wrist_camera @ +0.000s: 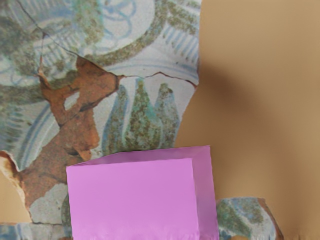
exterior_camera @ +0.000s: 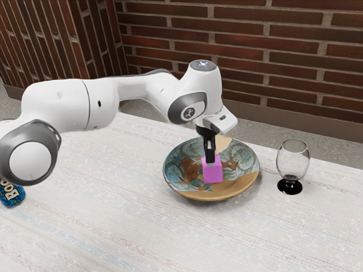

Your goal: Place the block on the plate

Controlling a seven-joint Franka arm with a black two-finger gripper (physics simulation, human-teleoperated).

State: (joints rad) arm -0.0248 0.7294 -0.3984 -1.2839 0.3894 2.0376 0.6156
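Brick wall [exterior_camera: 283, 51], block [exterior_camera: 212, 173] under pincer [exterior_camera: 210, 160], seemingly touching

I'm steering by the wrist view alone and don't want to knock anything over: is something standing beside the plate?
Observer: Yes, a clear stemmed glass with a black foot stands on the table, on the exterior view's right of the plate.
Operator: And where does my gripper reach down?
Observer: Inside the plate's rim, with its tip at the top of the pink block.
Operator: Anything back toward the base?
Observer: A blue item with pale lettering lies at the exterior view's left edge, partly cut off by the picture.
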